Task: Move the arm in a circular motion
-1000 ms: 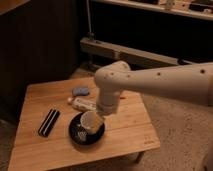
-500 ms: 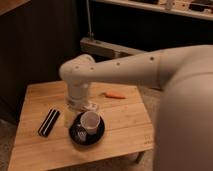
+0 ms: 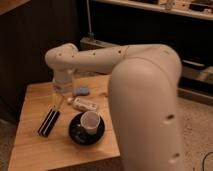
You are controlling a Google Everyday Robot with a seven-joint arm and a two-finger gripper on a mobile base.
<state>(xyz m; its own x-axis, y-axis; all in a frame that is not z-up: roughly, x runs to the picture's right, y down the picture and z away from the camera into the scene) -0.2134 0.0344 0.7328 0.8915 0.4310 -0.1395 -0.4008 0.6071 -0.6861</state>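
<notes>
The arm (image 3: pixel 145 100) fills the near right side as a thick cream-white segment. From there it is bent back toward 10 o'clock across the table (image 3: pixel 30 150), and at a rounded joint it is turned downward. The gripper (image 3: pixel 58 98) is hung below that joint over the far left part of the table. Whether it is spread or pressed together is not to be made out.

Nearest on the table, a white cup (image 3: pixel 90 121) is set in a black dish (image 3: pixel 75 134). A black ridged bar (image 3: pixel 49 122) is laid at 9 o'clock of the dish, just under the gripper. A white packet (image 3: pixel 84 104) is placed at 12 o'clock of the dish. Dark printing is seen on it but no word can be read. A blue item (image 3: pixel 81 90) is found at 12 o'clock of the packet, beside the arm's downward segment. Dark shelving (image 3: pixel 150 7) is seen farthest back.
</notes>
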